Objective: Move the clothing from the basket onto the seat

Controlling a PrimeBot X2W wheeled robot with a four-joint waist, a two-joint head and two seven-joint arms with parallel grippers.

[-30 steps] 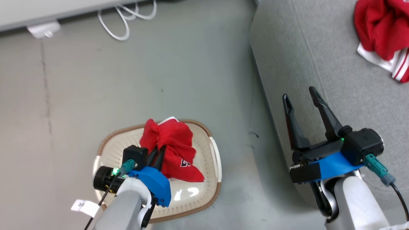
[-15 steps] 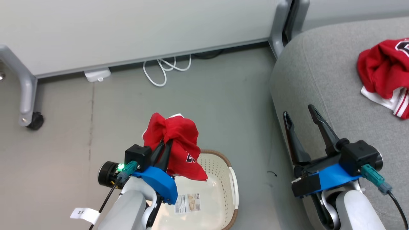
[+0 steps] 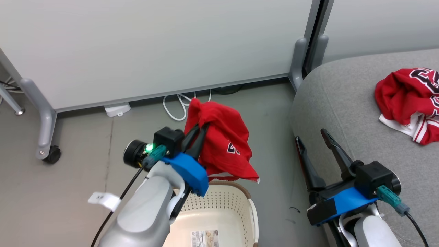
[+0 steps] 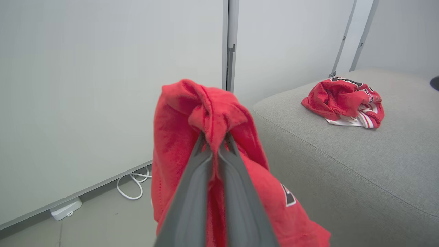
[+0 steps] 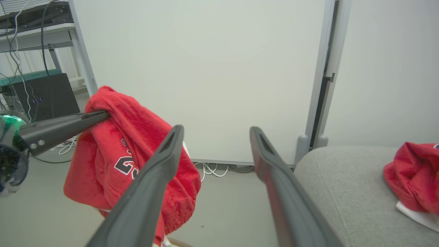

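Clothing (image 3: pixel 224 147) in the air, clear of basket (image 3: pixel 226 206); second piece (image 3: pixel 404 92) on seat (image 3: pixel 343 113).
Pinches the red cloth in left gripper (image 3: pixel 201 128), jaws pressed together; holds right gripper (image 3: pixel 310 134) spread wide, empty, beside seat.

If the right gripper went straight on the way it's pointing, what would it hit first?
Probably the white partition panel; the open right gripper points at it with nothing between, though depth is unclear.

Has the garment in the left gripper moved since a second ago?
Yes. The red garment has risen out of the basket, now hanging above its rim from the left gripper.
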